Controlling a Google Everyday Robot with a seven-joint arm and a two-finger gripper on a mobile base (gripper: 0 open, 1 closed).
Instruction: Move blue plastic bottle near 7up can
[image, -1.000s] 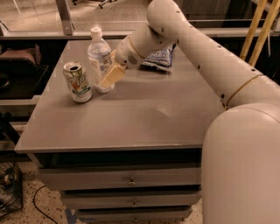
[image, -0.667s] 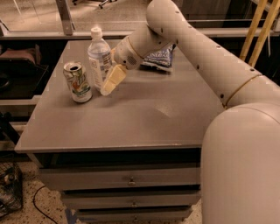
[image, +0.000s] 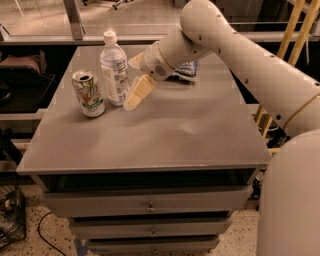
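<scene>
bottle (image: 114, 70): clear glossy plastic | can (image: 90, 95): shiny metal | table (image: 165, 135): matt | gripper (image: 136, 76) beside bottle: matt

can (image: 89, 94) left of bottle (image: 114, 70), pincer (image: 131, 83) right

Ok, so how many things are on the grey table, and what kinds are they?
Bottles: 1 (blue plastic bottle)
Cans: 1 (7up can)
Bags: 1 (chip bag, partly behind the arm)
Total: 3
The gripper is not counted. It hangs open beside the bottle, on the side away from the can.
</scene>
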